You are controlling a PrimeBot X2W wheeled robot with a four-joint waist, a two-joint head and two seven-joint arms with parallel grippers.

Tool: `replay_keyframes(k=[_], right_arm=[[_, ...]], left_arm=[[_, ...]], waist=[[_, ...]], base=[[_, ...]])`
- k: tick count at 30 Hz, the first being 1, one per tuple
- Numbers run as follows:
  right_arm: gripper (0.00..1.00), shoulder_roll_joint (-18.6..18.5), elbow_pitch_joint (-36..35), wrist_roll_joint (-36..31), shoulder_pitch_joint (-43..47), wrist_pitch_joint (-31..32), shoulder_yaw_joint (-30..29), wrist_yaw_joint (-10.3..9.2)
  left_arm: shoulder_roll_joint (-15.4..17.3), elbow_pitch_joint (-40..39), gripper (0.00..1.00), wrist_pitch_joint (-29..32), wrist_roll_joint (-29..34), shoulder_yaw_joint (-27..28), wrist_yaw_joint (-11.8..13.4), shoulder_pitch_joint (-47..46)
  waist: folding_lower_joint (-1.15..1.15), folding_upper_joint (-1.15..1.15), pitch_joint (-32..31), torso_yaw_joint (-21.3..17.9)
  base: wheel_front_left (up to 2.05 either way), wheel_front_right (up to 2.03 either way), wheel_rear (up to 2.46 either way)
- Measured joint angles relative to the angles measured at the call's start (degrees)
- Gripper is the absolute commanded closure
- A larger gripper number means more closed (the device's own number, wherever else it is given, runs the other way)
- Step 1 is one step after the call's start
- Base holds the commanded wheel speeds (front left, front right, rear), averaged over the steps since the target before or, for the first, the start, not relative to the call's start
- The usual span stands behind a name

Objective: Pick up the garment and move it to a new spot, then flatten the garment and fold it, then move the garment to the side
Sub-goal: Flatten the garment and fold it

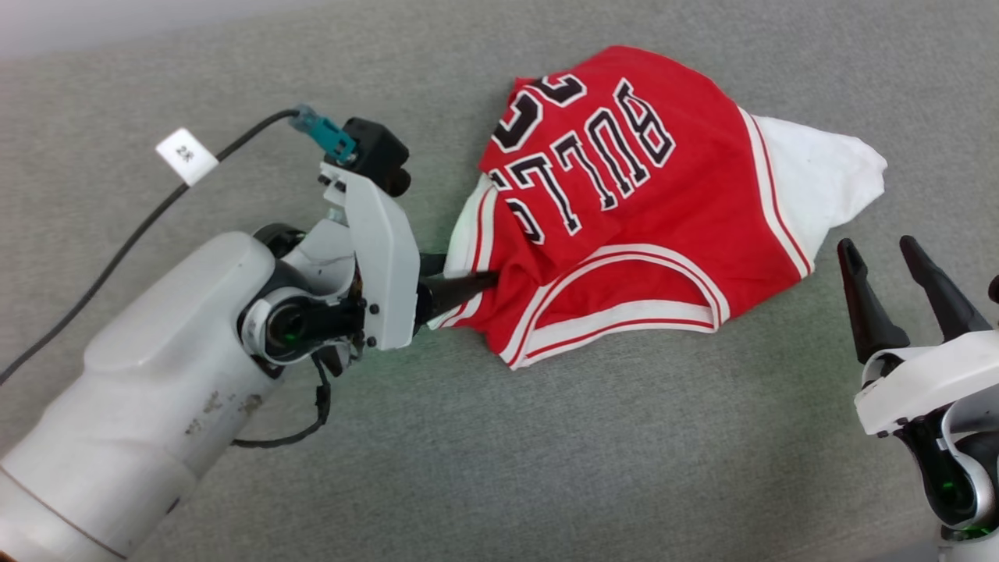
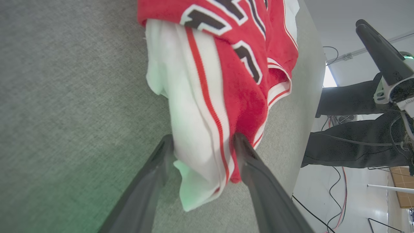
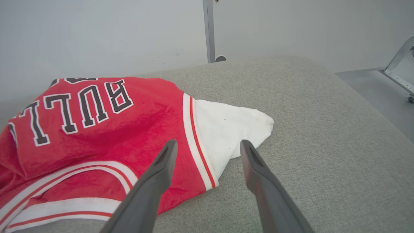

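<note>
Wide open, the left gripper (image 2: 203,142) is straddling the bunched white sleeve (image 2: 181,97) of the limp, light jersey (image 1: 624,226), probably the best hold, while the right gripper (image 1: 878,248) is hovering open and empty.

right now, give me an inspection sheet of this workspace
surface: grey woven fabric top
job's things: garment crumpled, lettering up
clutter: nothing seen
grippers: left pincer open, straddling the garment's white sleeve; right pincer open, clear of the cloth
cables: black tagged cable running to the left wrist; loose wires beyond the surface's edge
surroundings: pale wall, metal post, a person's legs
</note>
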Motion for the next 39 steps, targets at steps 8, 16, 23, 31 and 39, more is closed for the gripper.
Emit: replay_keyframes(k=[8, 16, 23, 31, 39], right_arm=[[0.0, 0.8, 0.4, 0.0, 0.0, -0.9, 0.7, 0.0], [0.0, 2.1, 0.7, 0.0, -1.1, -1.8, 3.3, 0.0], [0.0, 3.1, 2.4, 0.3, -2.7, -3.7, 5.1, 0.0], [0.0, 3.1, 4.1, 0.3, -2.5, -4.6, 4.3, 0.0], [0.0, 2.6, 3.6, 0.2, -2.5, -3.6, 4.0, 0.0]], left_arm=[[-0.1, -6.8, 1.0, -3.3, 0.8, -5.7, 0.0, -4.1], [-8.9, -5.4, 1.0, -9.1, 5.3, -12.9, 0.0, -10.7], [-14.7, 9.5, 0.51, -15.1, 7.2, -17.0, 0.0, -11.6], [-10.8, 6.4, 0.0, -15.5, 0.7, -17.9, -0.2, -11.7], [-1.7, -0.5, 0.0, -8.5, -3.6, -18.5, -0.2, -13.9]], waist=[[0.0, 0.0, 1.4, -1.8], [0.0, 0.0, 3.1, -2.7], [0.0, 0.0, 5.2, -4.8], [0.01, 0.0, 5.3, -4.4], [0.0, 0.0, 3.4, -1.6]], base=[[0.0, 0.0, 0.0], [0.0, 0.0, 0.0], [0.0, 0.0, 0.0], [0.0, 0.0, 0.0], [0.0, 0.0, 0.0]])
